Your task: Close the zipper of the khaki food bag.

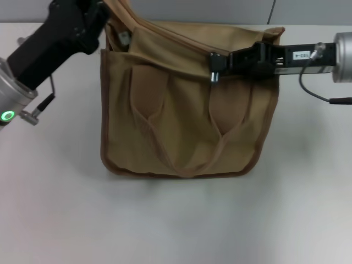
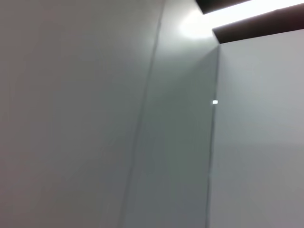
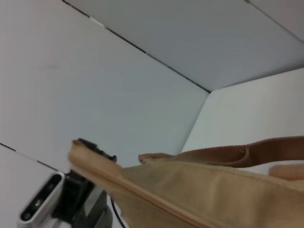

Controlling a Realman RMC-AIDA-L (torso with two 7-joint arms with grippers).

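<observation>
The khaki food bag [image 1: 187, 126] stands on the white table with one loop handle facing me. Its zipper [image 1: 176, 37] runs along the top edge. My left gripper [image 1: 98, 16] is at the bag's top left corner, shut on the fabric and holding it up. It also shows in the right wrist view [image 3: 88, 145], behind the raised corner of the bag [image 3: 213, 190]. My right gripper [image 1: 215, 65] reaches in from the right to the middle of the top edge. It is shut at the zipper, with the small silver pull tab [image 1: 214, 77] at its tip.
The white table [image 1: 176, 220] spreads in front of and beside the bag. A grey wall [image 1: 220, 11] runs behind it. The right arm's black cable [image 1: 316, 93] hangs to the right of the bag. The left wrist view shows only wall panels [image 2: 95, 118] and a bright light.
</observation>
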